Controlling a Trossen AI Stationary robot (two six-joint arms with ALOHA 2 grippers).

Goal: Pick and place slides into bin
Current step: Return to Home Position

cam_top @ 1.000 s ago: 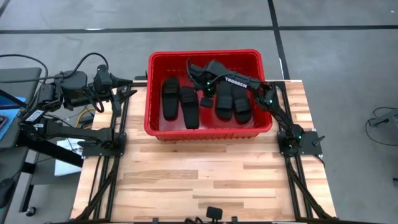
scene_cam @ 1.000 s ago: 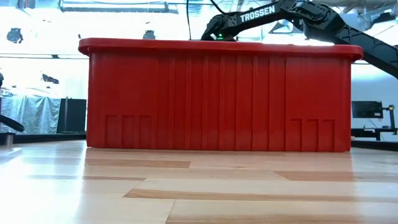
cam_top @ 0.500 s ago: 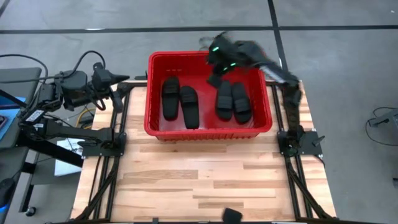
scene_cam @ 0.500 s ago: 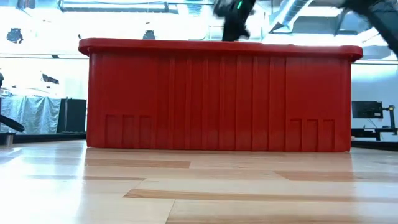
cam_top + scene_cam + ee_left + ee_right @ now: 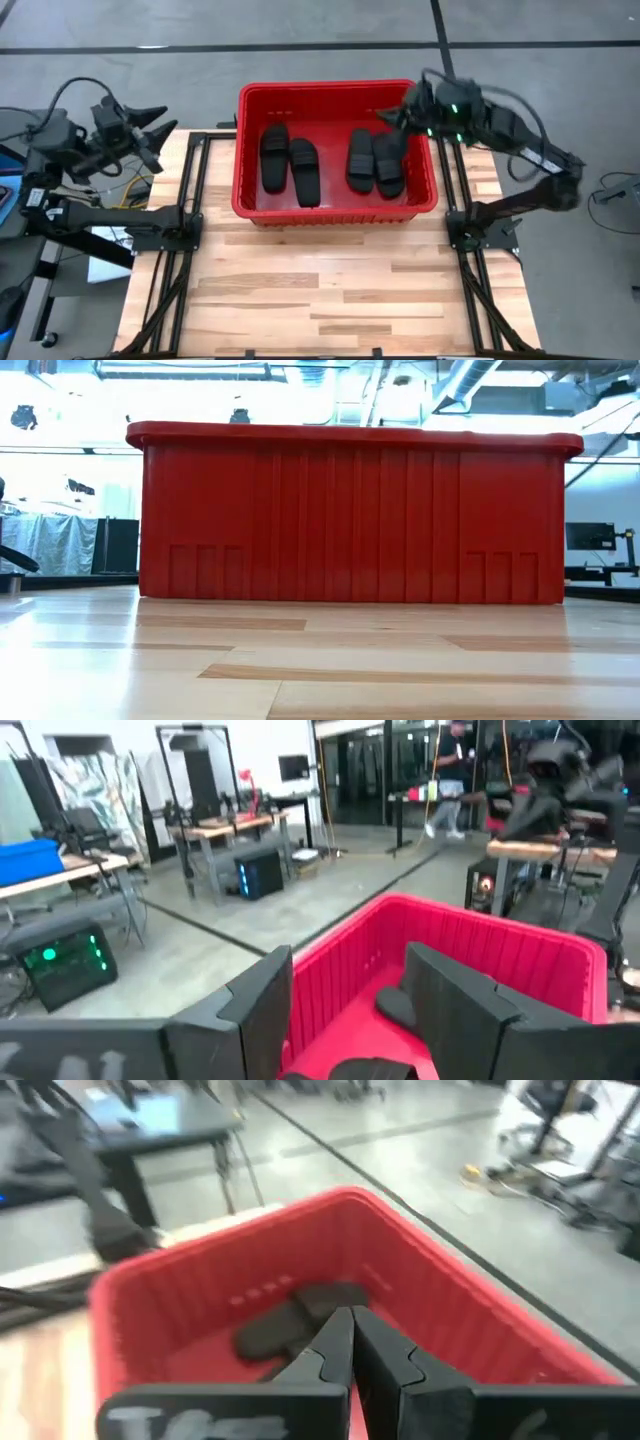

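All four slides (image 5: 305,170) lie flat on the floor of the bin (image 5: 330,88), in two side-by-side pairs, one pair nearer its left wall and the other nearer its right wall. The bin stands at the middle of the far edge of the table (image 5: 330,280). My right gripper (image 5: 350,1320) hangs over the bin's far right corner, fingers pressed together on nothing. My left gripper (image 5: 348,960) waits at the table's far left corner, fingers spread and empty.

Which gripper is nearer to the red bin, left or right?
Right. The right gripper hangs over the bin's far right corner; the left gripper is well off to its left, apart from it.
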